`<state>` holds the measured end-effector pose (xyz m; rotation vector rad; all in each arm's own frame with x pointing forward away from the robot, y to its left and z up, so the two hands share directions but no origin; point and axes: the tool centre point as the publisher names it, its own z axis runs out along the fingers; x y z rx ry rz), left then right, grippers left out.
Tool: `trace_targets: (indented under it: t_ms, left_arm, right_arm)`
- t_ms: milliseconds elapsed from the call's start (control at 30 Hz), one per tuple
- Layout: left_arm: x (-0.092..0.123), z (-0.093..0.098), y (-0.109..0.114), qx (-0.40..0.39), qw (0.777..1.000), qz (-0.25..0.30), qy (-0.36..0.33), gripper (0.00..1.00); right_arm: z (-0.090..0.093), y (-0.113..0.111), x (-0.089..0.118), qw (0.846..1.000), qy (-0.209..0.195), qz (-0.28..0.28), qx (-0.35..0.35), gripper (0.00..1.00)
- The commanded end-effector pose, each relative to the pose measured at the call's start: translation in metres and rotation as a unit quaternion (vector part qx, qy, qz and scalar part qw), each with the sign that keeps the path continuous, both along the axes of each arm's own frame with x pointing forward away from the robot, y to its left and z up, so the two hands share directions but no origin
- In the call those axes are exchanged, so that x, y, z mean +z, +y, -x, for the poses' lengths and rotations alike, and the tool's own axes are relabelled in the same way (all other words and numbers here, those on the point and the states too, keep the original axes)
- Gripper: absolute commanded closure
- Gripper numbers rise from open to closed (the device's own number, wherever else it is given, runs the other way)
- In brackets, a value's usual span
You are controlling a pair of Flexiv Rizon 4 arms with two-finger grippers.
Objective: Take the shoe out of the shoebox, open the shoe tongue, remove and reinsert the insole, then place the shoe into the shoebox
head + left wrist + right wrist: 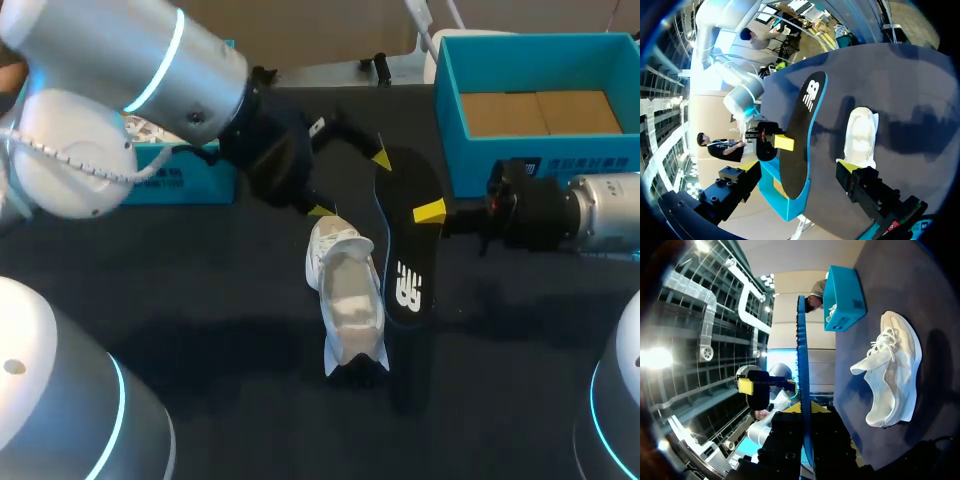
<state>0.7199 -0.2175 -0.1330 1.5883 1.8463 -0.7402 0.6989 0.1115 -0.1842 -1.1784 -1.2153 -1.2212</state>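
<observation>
Right gripper (432, 213) clamped on insole (405, 275), right of shoe (348, 300); left gripper (350, 184) spread wide about the insole's far end, gripping nothing.

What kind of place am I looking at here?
Probably a robotics lab bench: a left arm and a right arm hang over a dark table, the right pincer gripping a black insole beside a white shoe and blue shoebox.
</observation>
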Motion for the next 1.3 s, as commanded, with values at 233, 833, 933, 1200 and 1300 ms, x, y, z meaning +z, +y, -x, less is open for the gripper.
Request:
trace_targets:
  t_ms: [233,833,933,1200,1300]
  left_arm:
    - [-0.017,-0.004,0.009,0.023,0.977,0.209,-0.043,0.00]
    - [-0.035,-0.017,0.003,0.040,0.940,0.327,-0.085,0.00]
    - [-0.037,-0.017,0.001,0.038,0.936,0.338,-0.086,0.00]
    - [-0.037,-0.017,-0.007,0.025,0.929,0.358,-0.091,0.00]
    - [-0.037,-0.017,-0.011,0.021,0.927,0.363,-0.091,0.00]
  right_arm:
    - [0.001,-0.004,0.003,1.000,0.005,0.002,0.002,1.00]
    - [0.009,0.004,0.012,1.000,0.018,-0.005,0.009,1.00]
    - [0.011,0.008,0.015,1.000,0.019,-0.004,0.009,1.00]
    - [0.012,0.020,0.017,1.000,0.020,0.005,0.014,1.00]
    - [0.011,0.026,0.017,1.000,0.021,0.008,0.019,1.00]
